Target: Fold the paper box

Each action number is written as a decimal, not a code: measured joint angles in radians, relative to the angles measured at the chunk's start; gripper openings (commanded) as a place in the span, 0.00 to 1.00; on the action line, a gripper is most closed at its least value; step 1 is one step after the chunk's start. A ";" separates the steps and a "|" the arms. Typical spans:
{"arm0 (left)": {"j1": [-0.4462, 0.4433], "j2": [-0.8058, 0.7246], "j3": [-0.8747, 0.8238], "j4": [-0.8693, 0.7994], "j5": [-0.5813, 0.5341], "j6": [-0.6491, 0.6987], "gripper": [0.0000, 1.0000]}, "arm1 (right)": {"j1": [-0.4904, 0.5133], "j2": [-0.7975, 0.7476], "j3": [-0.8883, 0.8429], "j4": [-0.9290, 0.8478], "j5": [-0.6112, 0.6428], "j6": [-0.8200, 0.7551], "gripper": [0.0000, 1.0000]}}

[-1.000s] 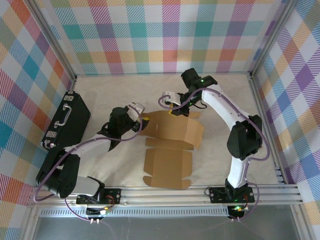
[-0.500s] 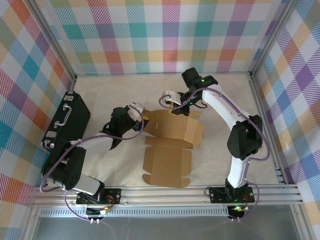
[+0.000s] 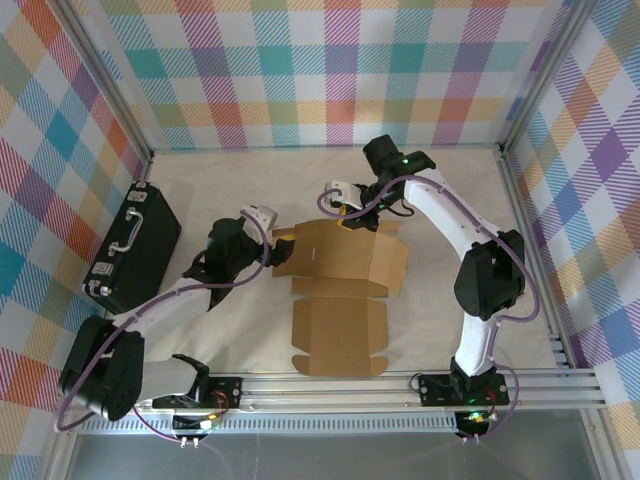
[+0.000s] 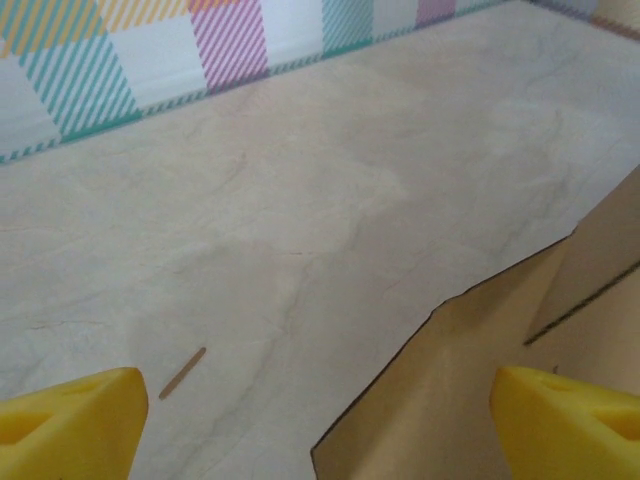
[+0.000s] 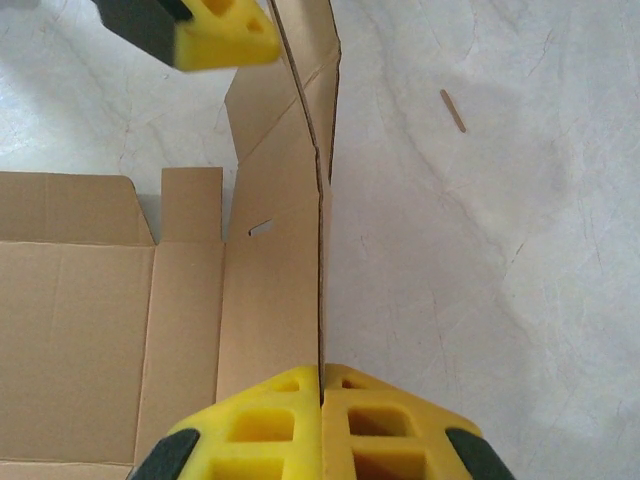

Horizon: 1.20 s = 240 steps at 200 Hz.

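On my far left a black case (image 3: 135,245) lies flat against the wall. The left arm (image 3: 170,300) runs from its base at the near left corner and stretches low and diagonally across the table (image 3: 200,190). Its wrist is turned toward the middle, which puts the left claw (image 3: 280,243) just at the left edge of the box (image 3: 340,290). On the left wrist feed the left claw (image 4: 318,425) has its yellow pads (image 4: 70,420) wide apart with nothing gripped. A jagged brown edge of the box (image 4: 470,400) reaches in from the right, low between the pads. A small sliver (image 4: 183,372) lies on the bare table near the left pad.

The box sits mid-table as a partly folded sheet. Its near panels lie flat toward me and the far section is raised.

At the box's far edge the right claw (image 3: 350,222) points down. On the right wrist feed the right claw (image 5: 322,400) has its pads pressed together, clamped on a thin flap of the box (image 5: 100,330) that stands upright. The rest of the sheet spreads flat to the left of that flap, and the sliver (image 5: 452,110) lies on the table to its right.

The right arm (image 3: 480,280) rises from its base at the near right and bends at a high elbow. From there it arcs back and leftward over the table to that far edge.
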 measured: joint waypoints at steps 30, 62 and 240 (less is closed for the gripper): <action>0.000 -0.087 0.012 -0.080 -0.014 -0.055 0.89 | 0.001 0.000 0.000 0.000 0.000 0.003 0.00; 0.003 -0.162 0.039 -0.152 0.005 -0.115 0.85 | 0.001 0.000 0.000 0.000 0.003 0.003 0.00; -0.051 0.146 0.228 -0.089 0.425 -0.264 0.68 | 0.002 0.016 0.000 0.007 0.011 0.031 0.00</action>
